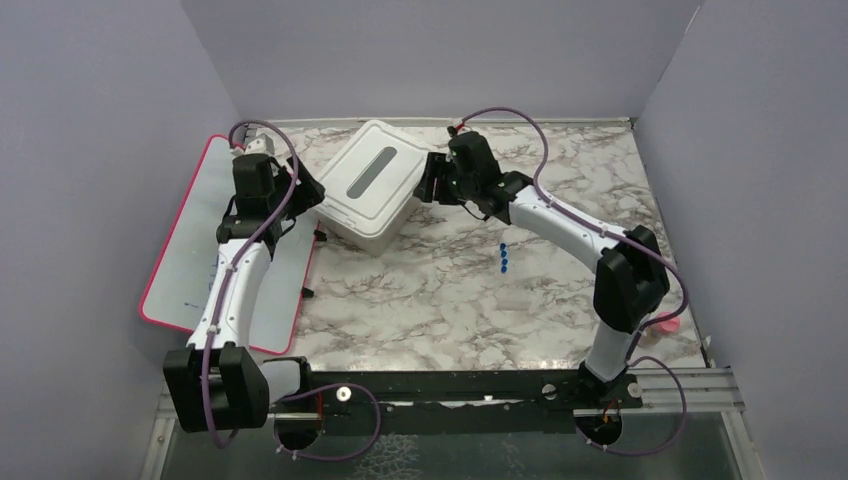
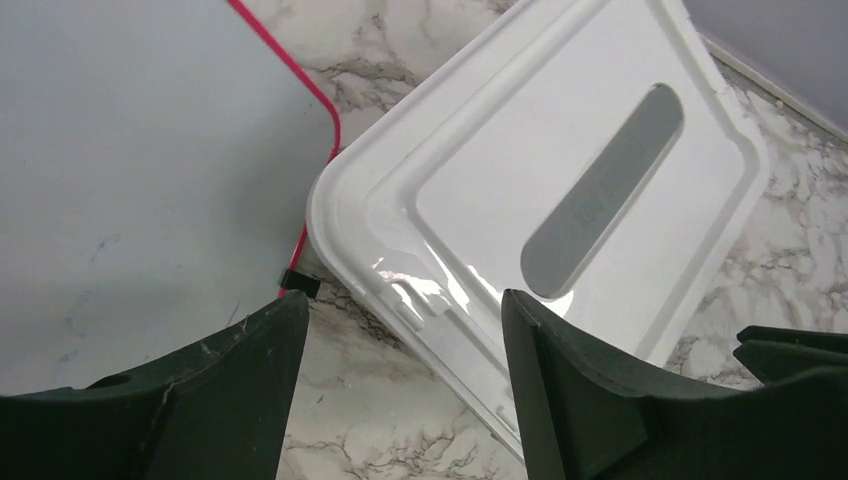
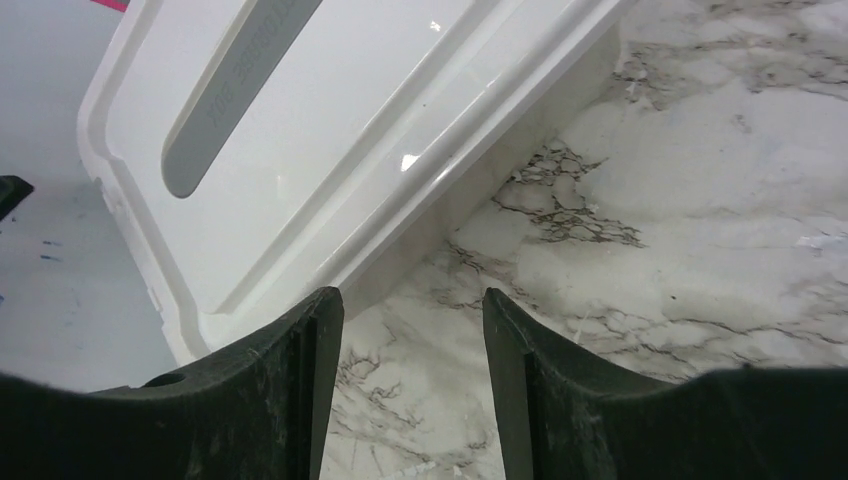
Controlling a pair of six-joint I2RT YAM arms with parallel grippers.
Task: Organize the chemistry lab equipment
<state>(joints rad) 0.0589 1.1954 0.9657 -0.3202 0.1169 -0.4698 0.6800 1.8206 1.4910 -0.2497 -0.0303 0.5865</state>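
Both stand open and empty: the left end effector (image 2: 400,312) at 9 o'clock of the white-lidded tub (image 1: 385,232), over its corner, and the right end effector (image 3: 408,300) at 3 o'clock, beside its wall. Tiny blue caps (image 1: 504,258) lie on the desk (image 1: 430,300) at 4 o'clock of the tub.
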